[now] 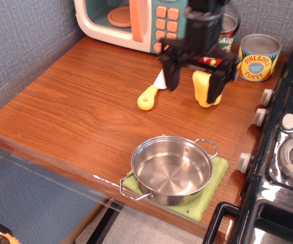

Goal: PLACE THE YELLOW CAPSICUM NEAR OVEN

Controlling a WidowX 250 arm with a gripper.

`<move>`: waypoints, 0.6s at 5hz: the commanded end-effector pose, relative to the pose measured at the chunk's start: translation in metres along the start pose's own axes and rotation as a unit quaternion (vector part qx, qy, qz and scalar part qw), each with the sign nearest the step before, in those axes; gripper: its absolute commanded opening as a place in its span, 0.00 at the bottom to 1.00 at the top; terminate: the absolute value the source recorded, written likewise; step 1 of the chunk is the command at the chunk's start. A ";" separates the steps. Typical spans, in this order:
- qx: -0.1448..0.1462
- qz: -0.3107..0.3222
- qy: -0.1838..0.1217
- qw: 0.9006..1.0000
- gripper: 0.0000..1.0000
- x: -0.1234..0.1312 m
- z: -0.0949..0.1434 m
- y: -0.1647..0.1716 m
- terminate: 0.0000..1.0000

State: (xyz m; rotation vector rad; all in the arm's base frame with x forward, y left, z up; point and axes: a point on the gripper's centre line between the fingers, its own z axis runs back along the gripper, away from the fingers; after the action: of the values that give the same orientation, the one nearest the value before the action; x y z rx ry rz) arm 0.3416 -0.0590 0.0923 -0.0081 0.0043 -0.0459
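The yellow capsicum [199, 87] stands upright on the wooden counter [75, 101], right of the oven [98, 23] and in front of the tomato sauce can [229, 31]. The oven is a teal toy microwave with a cream front, an orange handle and orange buttons, at the back left. My gripper [191, 91] is open and empty. It hangs above the counter near the capsicum. Its left finger is to the left of the capsicum. Its right finger [215, 84] covers the capsicum's right half. I cannot tell whether it touches.
A toy knife with a yellow handle [148, 97] lies left of the gripper. A pineapple slices can [258, 57] stands at the back right. A steel pot [171, 169] sits on a green cloth [209, 195] at the front edge. A black stove [283, 152] borders the right side.
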 end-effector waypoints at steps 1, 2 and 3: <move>-0.004 0.014 -0.055 0.998 1.00 0.065 0.032 -0.007 0.00; 0.010 0.025 -0.045 0.999 1.00 0.073 0.027 0.001 0.00; 0.011 0.037 -0.033 0.999 1.00 0.073 0.015 0.009 0.00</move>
State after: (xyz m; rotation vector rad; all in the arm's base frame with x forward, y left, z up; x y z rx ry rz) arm 0.4094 -0.0566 0.0845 0.0184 0.0017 0.0250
